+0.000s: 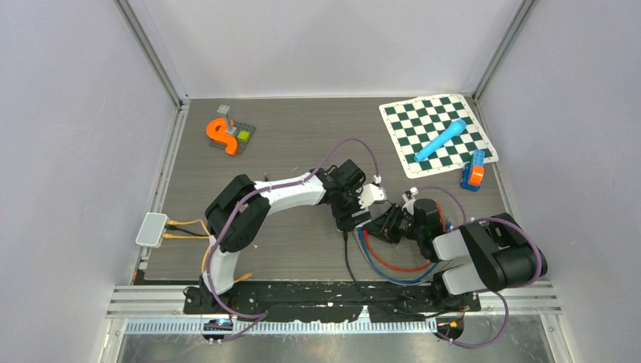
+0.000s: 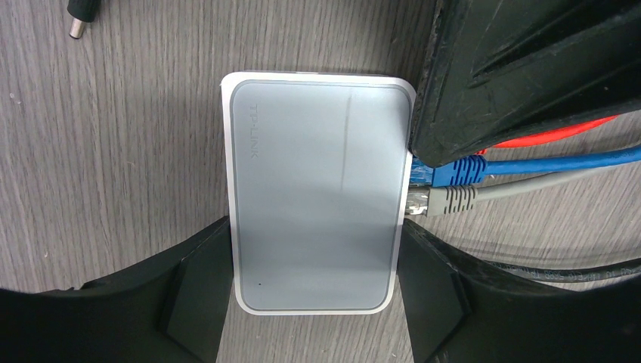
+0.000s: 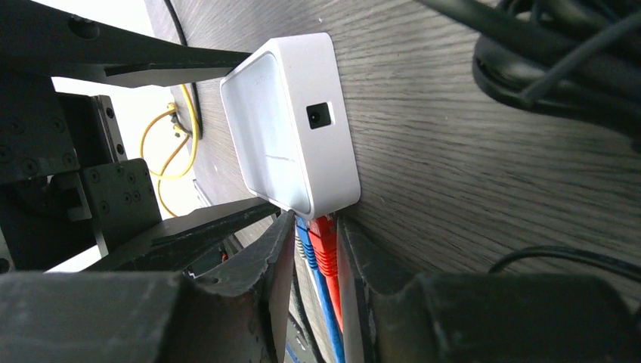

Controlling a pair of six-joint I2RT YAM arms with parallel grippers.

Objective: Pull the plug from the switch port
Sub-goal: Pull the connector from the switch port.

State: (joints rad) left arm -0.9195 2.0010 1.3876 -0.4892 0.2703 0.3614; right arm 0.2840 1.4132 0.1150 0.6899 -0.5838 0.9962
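The grey-white TP-LINK switch (image 2: 314,197) lies flat on the dark table and also shows in the right wrist view (image 3: 291,136). My left gripper (image 2: 314,280) is shut on its two long sides; in the top view (image 1: 351,218) it hides the switch. A red plug (image 3: 323,243), a blue plug (image 2: 453,170) and a grey plug (image 2: 447,200) sit in the ports. My right gripper (image 3: 317,242) is part open around the red plug right at the switch face, with the blue plug (image 3: 306,240) against its other finger. It shows in the top view (image 1: 376,227).
Red and blue cables (image 1: 393,265) loop toward the right arm's base. A loose black power plug (image 2: 79,19) and a black cable (image 2: 529,268) lie near the switch. A chess mat (image 1: 437,134), a blue-orange block (image 1: 474,170), an orange piece (image 1: 223,134) and a grey box (image 1: 152,228) lie farther off.
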